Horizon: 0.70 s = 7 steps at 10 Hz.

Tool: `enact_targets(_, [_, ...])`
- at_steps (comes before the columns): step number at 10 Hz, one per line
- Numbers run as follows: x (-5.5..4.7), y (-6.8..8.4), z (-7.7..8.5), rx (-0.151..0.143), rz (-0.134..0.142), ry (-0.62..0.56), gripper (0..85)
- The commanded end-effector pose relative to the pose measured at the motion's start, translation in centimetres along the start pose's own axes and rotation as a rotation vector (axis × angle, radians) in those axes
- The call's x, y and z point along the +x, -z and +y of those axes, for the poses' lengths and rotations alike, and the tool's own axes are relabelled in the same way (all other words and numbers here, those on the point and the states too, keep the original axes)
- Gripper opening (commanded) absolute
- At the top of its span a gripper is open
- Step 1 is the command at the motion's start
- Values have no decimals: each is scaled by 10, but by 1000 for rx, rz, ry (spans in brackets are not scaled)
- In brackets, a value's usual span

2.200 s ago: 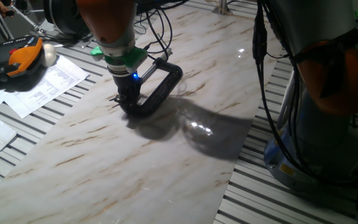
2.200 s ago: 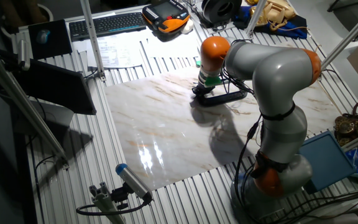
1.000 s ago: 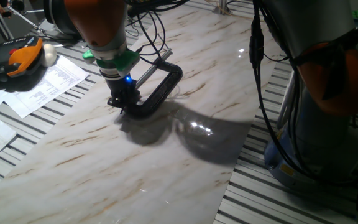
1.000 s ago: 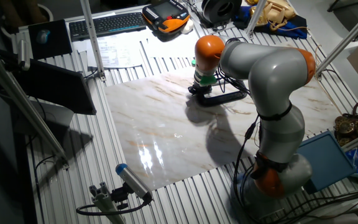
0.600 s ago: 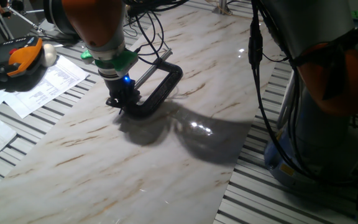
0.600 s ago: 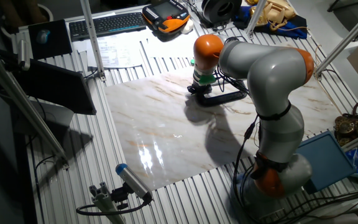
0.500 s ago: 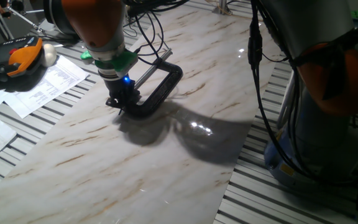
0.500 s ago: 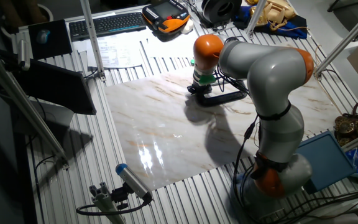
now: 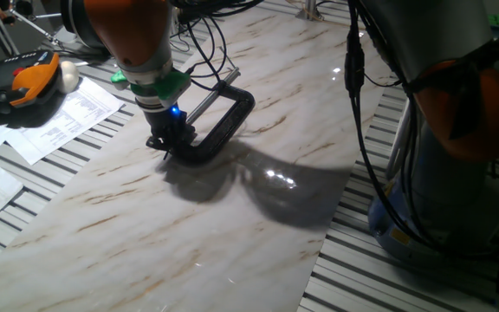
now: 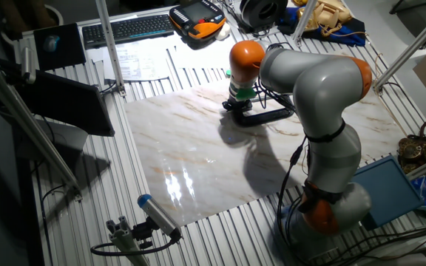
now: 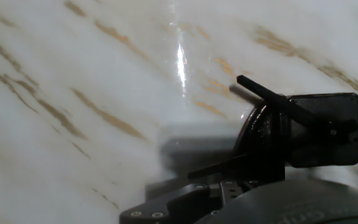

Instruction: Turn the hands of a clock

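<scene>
Clock [image 11: 263,140]: in the black C-clamp [image 9: 219,121], at 3 o'clock in the hand view.
Hand [image 9: 168,143]: directly over it; grip state cannot be told.

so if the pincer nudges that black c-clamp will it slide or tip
The C-clamp lies flat, so tipping seems unlikely. It looks like solid metal, probably heavy for its size. The marble tabletop is glossy, so a firm push from the pincer would likely slide it.
</scene>
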<state>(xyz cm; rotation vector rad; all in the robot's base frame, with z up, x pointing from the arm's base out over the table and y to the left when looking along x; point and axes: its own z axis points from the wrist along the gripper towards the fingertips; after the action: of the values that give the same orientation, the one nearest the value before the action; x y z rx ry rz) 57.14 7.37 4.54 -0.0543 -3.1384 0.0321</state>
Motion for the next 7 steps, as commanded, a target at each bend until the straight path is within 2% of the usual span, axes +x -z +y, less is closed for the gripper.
enact_targets(1, [-1, 1, -1, -1, 0, 1, 0])
enact_targets(7, [-6, 1, -4, -8, 8, -8, 0])
